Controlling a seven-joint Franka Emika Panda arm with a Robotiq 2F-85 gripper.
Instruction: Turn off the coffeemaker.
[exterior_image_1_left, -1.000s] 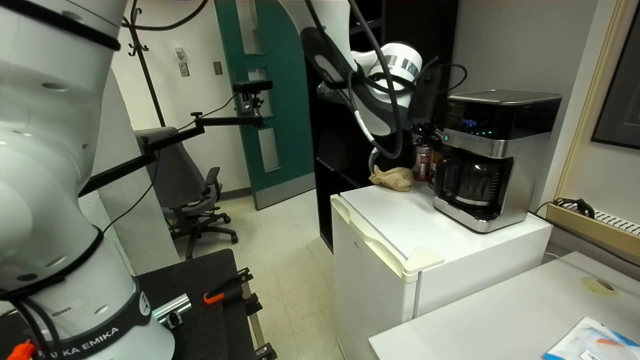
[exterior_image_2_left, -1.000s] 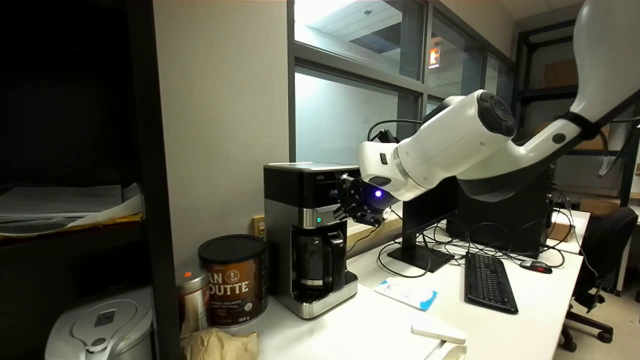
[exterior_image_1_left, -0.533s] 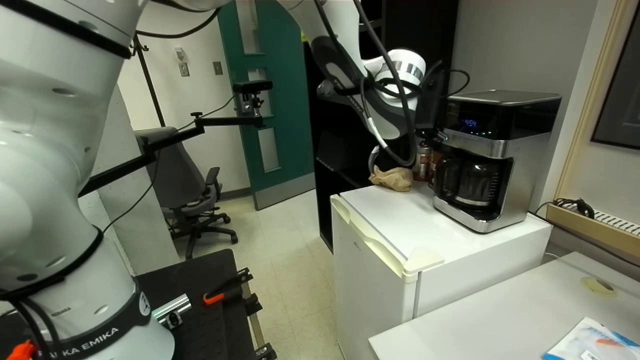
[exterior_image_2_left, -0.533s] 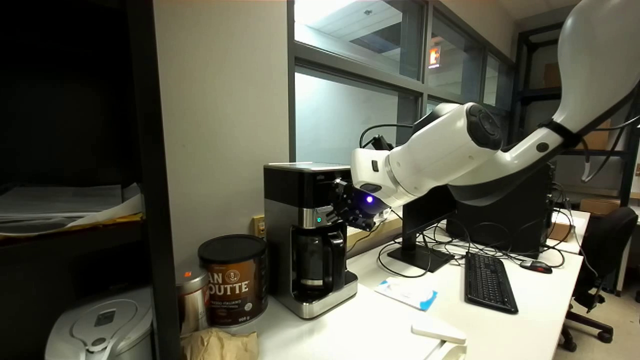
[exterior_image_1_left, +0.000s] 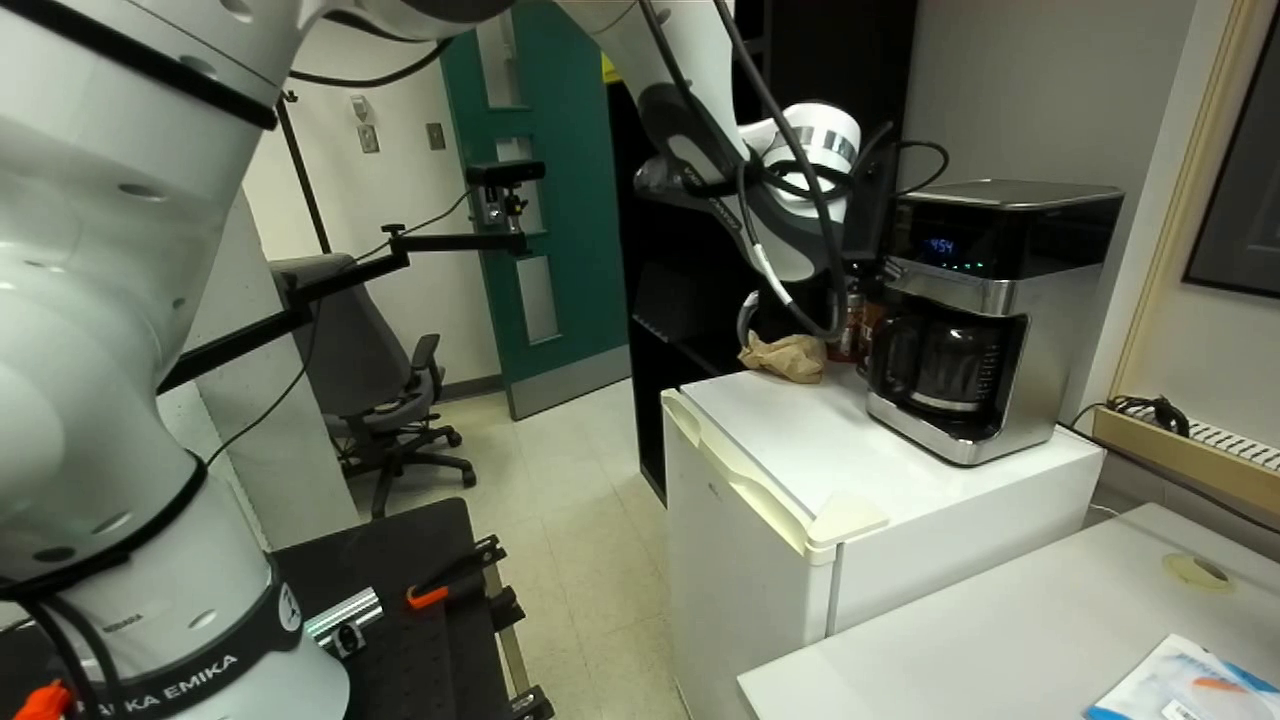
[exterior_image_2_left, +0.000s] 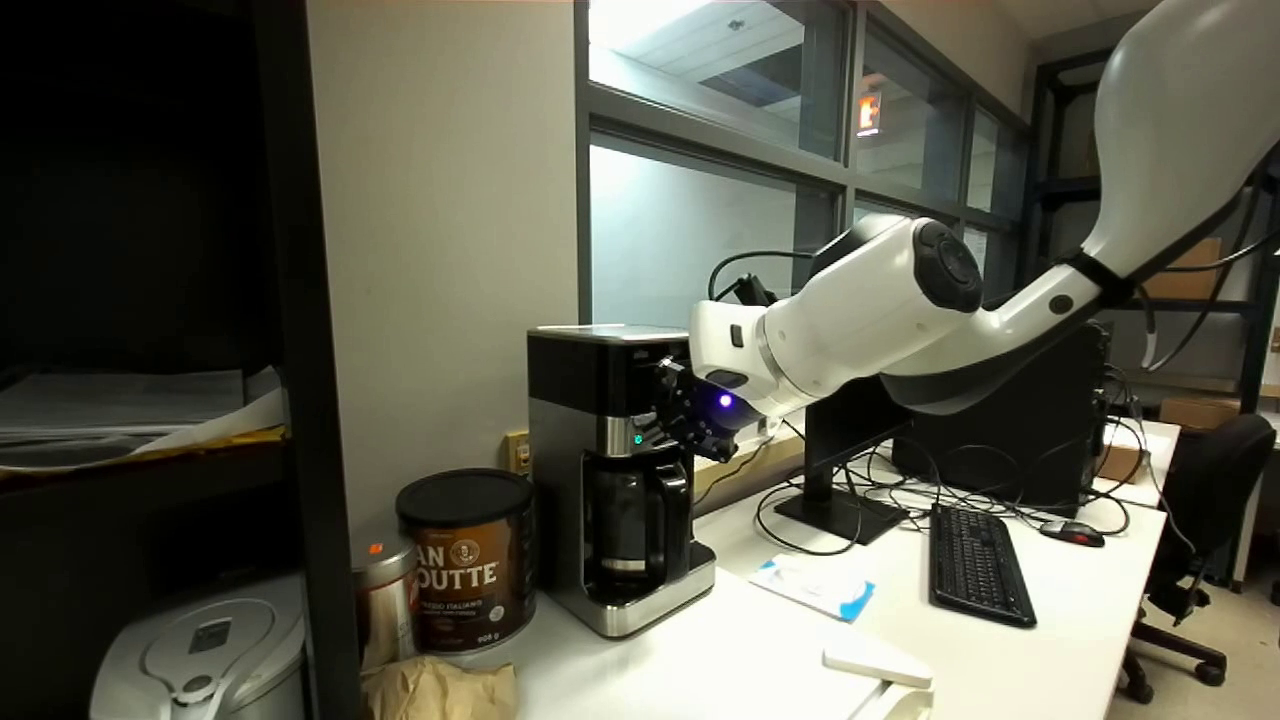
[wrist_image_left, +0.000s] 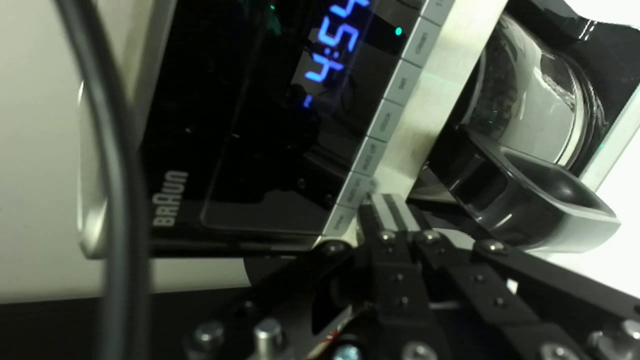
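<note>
- So the coffeemaker (exterior_image_1_left: 1065, 360) is parked on top of a white mini-fridge (exterior_image_1_left: 780, 430), close to a pale wall, with a white desk (exterior_image_1_left: 1000, 640) alongside.
- Up there with it: a crumpled brown paper bag (exterior_image_1_left: 785, 357) and a big coffee can (exterior_image_2_left: 465, 570), the can just beside the machine.
- Room looks like an office: green door (exterior_image_1_left: 590, 280), grey chair (exterior_image_1_left: 350, 350), black shelf (exterior_image_2_left: 295, 300), plus a keyboard (exterior_image_2_left: 980, 565) on the desk.
- Coffeemaker stands upright, long axis straight up and down. Its front, with the display (wrist_image_left: 332, 47) and carafe (exterior_image_2_left: 620, 520), faces the arm (exterior_image_2_left: 860, 300). Display's lit blue, reads 4:54.
- The gripper (wrist_image_left: 394, 212) has its fingers pinched together, tips right by the button strip (wrist_image_left: 370, 155) under the display. Can't tell if they actually touch it.
</note>
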